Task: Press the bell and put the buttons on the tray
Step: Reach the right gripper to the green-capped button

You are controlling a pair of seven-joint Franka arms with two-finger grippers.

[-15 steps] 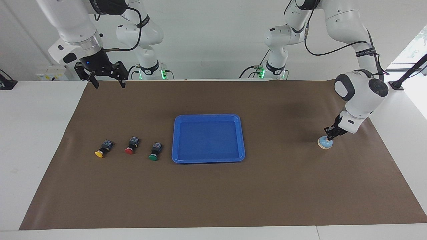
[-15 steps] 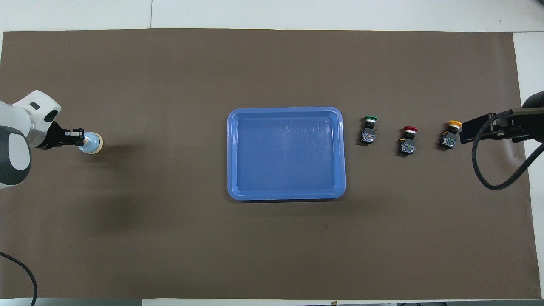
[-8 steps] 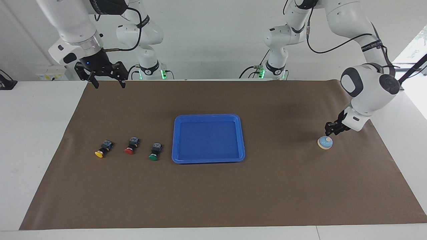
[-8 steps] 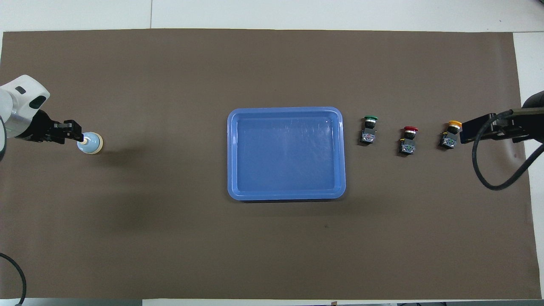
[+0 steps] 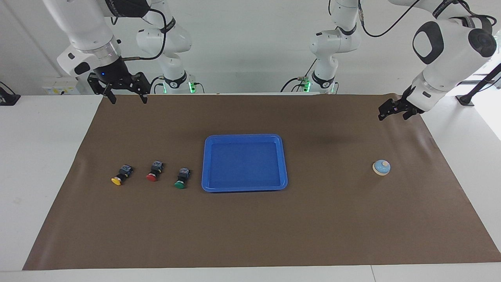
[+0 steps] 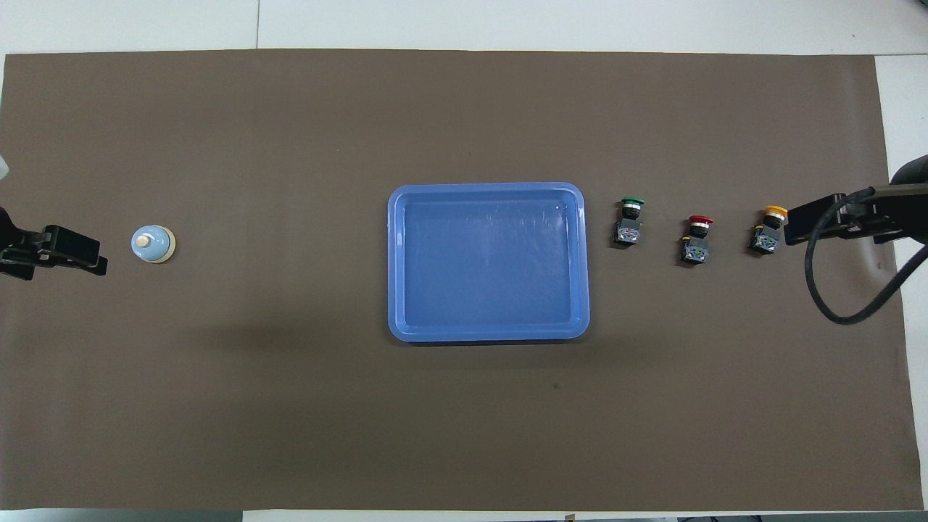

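The light blue bell [image 5: 381, 167] [image 6: 153, 243] sits alone on the brown mat at the left arm's end. My left gripper [image 5: 393, 116] hangs high above the mat, well clear of the bell, fingertips apart and empty. The blue tray [image 5: 244, 137] [image 6: 486, 188] lies mid-table with nothing in it. Beside it, toward the right arm's end, the green button [image 5: 182, 178], red button [image 5: 154, 172] and yellow button [image 5: 119, 176] lie in a row on their sides. My right gripper [image 5: 125, 100] waits open and empty, up over the mat near the yellow button.
The brown mat [image 5: 250, 235] covers most of the white table. A black cable [image 6: 834, 290] loops down from the right arm near the yellow button [image 6: 768, 228] in the overhead view.
My left gripper has lifted off the bell's knob, risen and drawn back toward the robots, and its fingers have spread. The bell, buttons, tray and right arm have stayed put.
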